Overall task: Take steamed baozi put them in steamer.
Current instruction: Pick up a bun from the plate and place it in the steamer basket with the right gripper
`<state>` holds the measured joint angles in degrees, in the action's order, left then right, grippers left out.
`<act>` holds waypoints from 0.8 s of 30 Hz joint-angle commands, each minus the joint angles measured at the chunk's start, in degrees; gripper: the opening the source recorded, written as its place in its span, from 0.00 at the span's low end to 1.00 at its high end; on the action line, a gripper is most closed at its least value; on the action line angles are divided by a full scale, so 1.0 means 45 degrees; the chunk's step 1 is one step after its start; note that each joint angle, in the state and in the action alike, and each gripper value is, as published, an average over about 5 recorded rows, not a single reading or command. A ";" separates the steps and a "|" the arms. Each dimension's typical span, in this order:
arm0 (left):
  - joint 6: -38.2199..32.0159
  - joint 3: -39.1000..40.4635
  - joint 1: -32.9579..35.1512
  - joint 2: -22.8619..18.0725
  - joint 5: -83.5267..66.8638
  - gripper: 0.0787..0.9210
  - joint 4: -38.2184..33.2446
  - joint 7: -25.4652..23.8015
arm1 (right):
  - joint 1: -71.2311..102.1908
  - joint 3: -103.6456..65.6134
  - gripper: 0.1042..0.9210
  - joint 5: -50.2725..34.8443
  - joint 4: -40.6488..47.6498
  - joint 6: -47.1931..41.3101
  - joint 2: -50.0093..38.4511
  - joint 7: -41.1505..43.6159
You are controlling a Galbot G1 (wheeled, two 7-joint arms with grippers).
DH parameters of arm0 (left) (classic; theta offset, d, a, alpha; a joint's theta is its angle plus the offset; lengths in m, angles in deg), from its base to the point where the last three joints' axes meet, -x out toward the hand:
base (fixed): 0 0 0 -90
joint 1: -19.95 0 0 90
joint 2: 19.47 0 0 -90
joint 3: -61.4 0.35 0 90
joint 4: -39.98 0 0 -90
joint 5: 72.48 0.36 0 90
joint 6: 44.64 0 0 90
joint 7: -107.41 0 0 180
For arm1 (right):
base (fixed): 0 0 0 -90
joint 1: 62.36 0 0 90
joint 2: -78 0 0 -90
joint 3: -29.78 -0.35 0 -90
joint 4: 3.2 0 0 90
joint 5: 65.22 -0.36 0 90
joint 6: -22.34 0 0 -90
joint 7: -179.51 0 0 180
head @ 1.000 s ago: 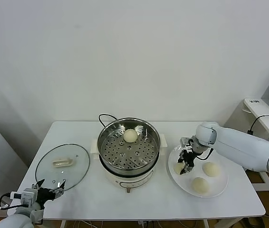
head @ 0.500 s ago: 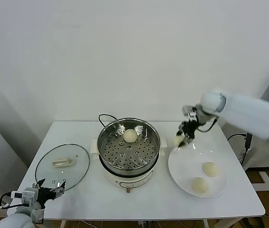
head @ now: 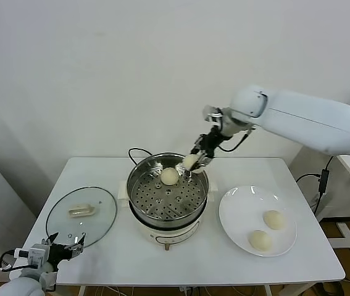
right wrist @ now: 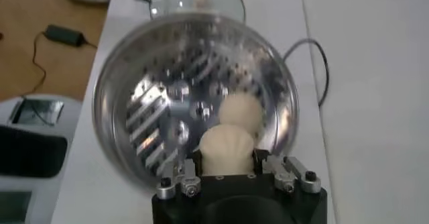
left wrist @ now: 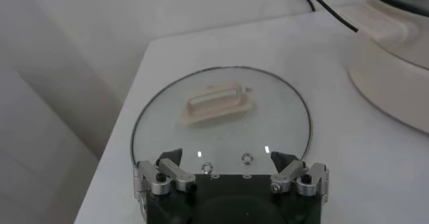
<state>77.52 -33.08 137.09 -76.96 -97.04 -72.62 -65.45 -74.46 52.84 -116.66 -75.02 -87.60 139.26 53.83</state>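
At the near left corner of the desk (head: 162, 262) the left gripper (head: 63, 245) is parked low, fingers spread wide and holding nothing; its arm is mostly cut off by the lower edge of the head view. Just beyond it the glass lid (head: 81, 215) lies flat on the desk. On the right, a white plate (head: 236, 216) carries two steamed baozi (head: 274, 219), close together but apart. At mid-desk stands the steamer (head: 139, 192), with one baozi in the basket (head: 170, 176) resting on the perforated floor toward the far side. The right arm is seen reaching in from the right, elbow raised, wrist angled down over the steamer's far right rim. The right gripper (head: 195, 162) is clamped on a held baozi (head: 189, 162) above that rim; the bun's sides are hidden by the fingers. The steamer's black cord (head: 135, 151) is partly hidden behind the basket.
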 commanded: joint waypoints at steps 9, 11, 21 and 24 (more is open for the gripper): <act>-0.0054 0.0052 -0.0146 0.0010 -0.0008 0.88 0.0267 0.0004 | 0.1526 0.0264 0.44 -0.0783 0.0968 -0.1010 0.3276 -0.1486; -0.0057 0.0068 -0.0163 0.0015 -0.0010 0.88 0.0293 0.0009 | 0.1726 0.0274 0.44 -0.0641 0.1111 -0.1064 0.3460 -0.1574; -0.0095 0.0072 -0.0170 0.0017 -0.0054 0.88 0.0330 0.0020 | 0.2630 0.0187 0.44 -0.0015 0.1813 -0.1099 0.4001 -0.2331; -0.0110 0.0076 -0.0150 -0.0003 -0.0058 0.88 0.0310 0.0023 | 0.2774 0.0138 0.47 0.0090 0.1990 -0.1082 0.4082 -0.2507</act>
<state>77.06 -32.74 136.38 -76.98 -97.28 -71.18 -65.35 -64.68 53.47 -117.55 -68.18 -92.02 155.08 45.04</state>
